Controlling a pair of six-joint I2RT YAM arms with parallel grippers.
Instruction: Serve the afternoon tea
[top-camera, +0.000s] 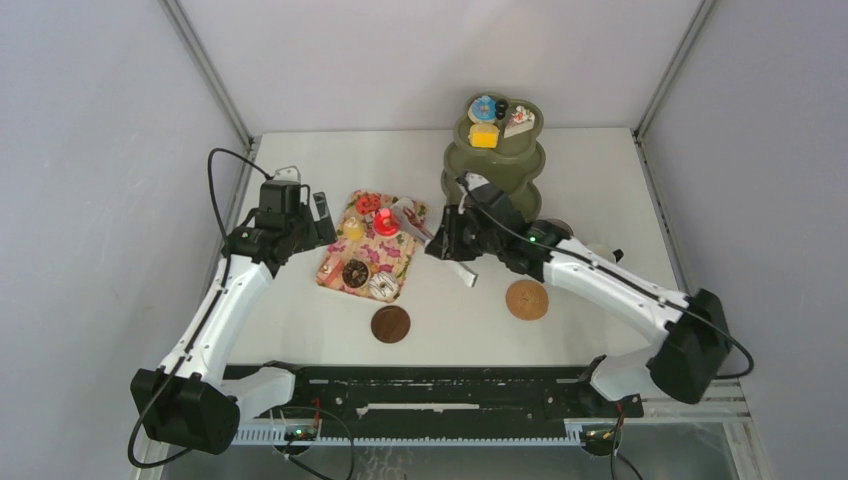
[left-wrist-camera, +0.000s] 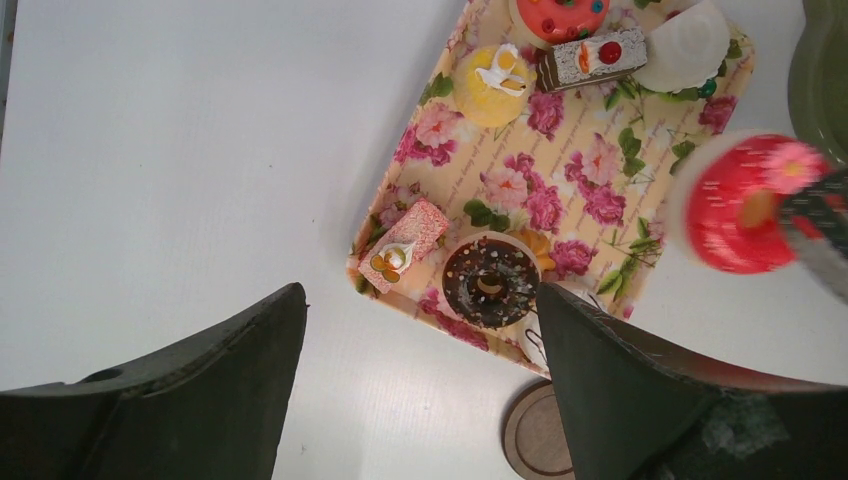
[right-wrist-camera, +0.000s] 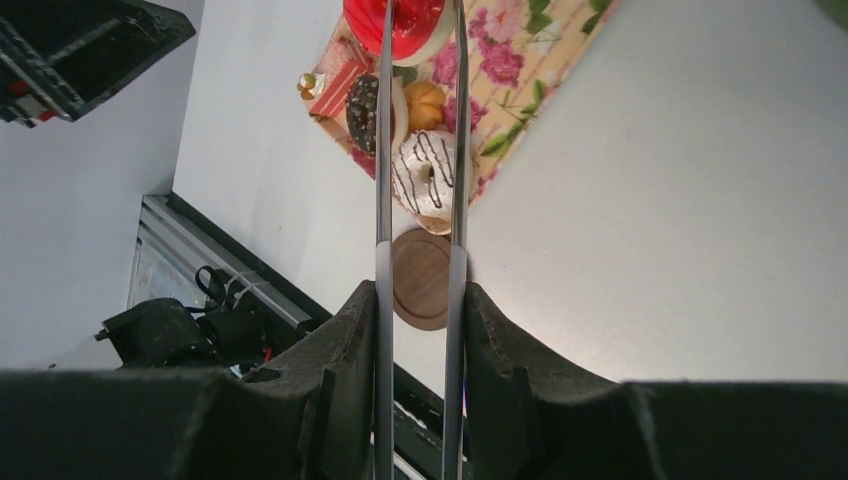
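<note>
Matte white tabletop (top-camera: 600, 190); right pincer (right-wrist-camera: 418, 305) tight on slim metal tongs (right-wrist-camera: 384, 150), left pincer (left-wrist-camera: 420, 295) wide.

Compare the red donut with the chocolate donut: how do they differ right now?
The red donut has red icing with a pink flower; the chocolate donut is dark brown with pale sprinkles. The red donut sits between the blades of the tongs held by the right gripper; the chocolate donut lies flat and untouched on the floral tray. Both are ring-shaped toy pastries.
</note>
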